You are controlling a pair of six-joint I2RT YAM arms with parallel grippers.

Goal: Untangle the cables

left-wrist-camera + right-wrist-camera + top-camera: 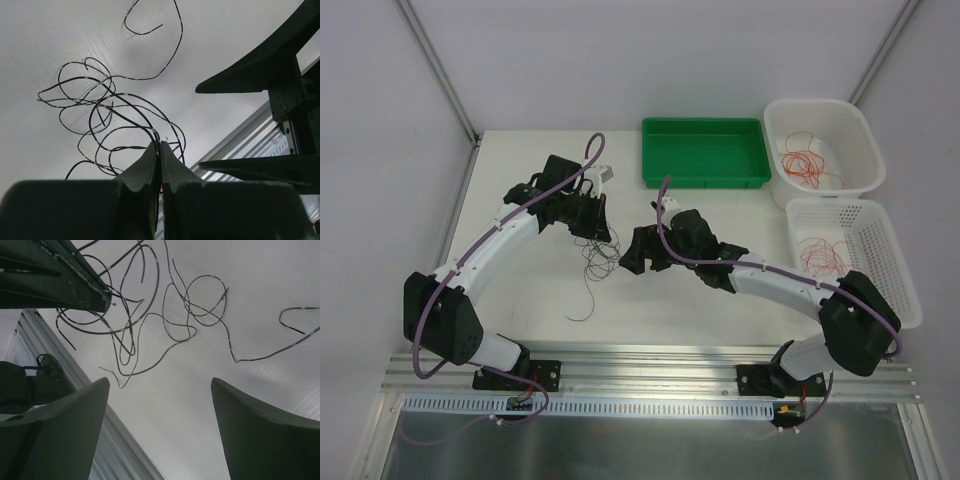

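A loose tangle of thin dark cables [592, 266] lies on the white table between the two arms, with one tail curling toward the near edge. My left gripper [603, 236] is at the tangle's top; in the left wrist view it [160, 145] is shut on strands of the dark cables [100, 100], which run in between the closed jaws. Just right of the tangle is my right gripper [628, 262]. It stands open [160, 381] with nothing between its fingers, and the cable loops [150, 315] lie beyond its tips. More cables, red ones [805, 165], lie in a basket.
A green tray [705, 175] stands at the back centre. Two white baskets [865, 130] [895, 255] line the right side, the nearer one also holding red wires [817, 255]. An aluminium rail [650, 375] runs along the near edge. The right gripper's fingers [250, 80] show in the left wrist view.
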